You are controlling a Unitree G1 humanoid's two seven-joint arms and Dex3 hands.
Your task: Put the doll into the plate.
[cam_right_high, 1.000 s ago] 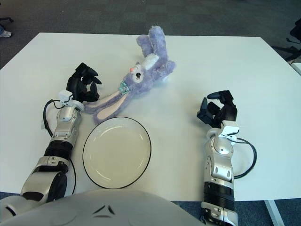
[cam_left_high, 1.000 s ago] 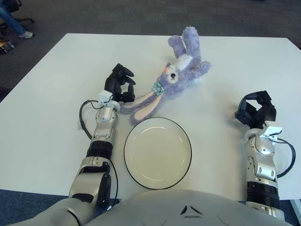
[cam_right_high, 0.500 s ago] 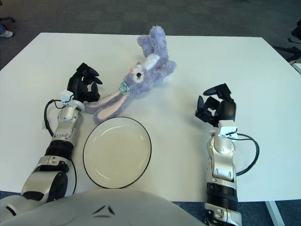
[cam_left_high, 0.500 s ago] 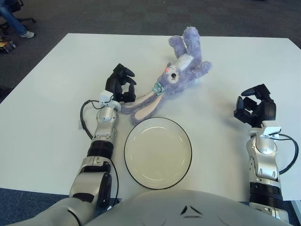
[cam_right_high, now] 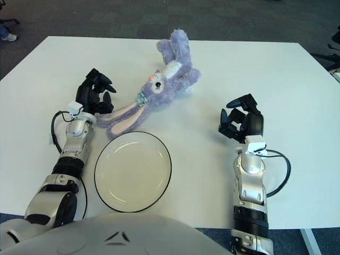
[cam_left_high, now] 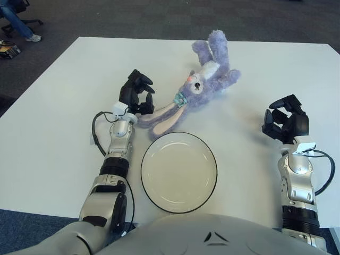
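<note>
surface (cam_left_high: 48,127): white, broad, evenly lit | floor (cam_left_high: 133,18): dark grey carpet tiles | far left corner: seated person's leg and shoe (cam_left_high: 21,29), chair base (cam_left_high: 10,6)

I see the plate (cam_right_high: 133,171) near the front edge of the white table (cam_right_high: 276,69), empty, cream with a dark rim. The doll (cam_right_high: 159,85), a purple plush rabbit, lies just beyond the plate, its long ears trailing toward the plate's far-left rim. My left hand (cam_right_high: 94,99) sits left of the ear tips, fingers loosely curled, holding nothing. My right hand (cam_right_high: 241,125) is right of the plate, well apart from the doll, fingers relaxed.
</note>
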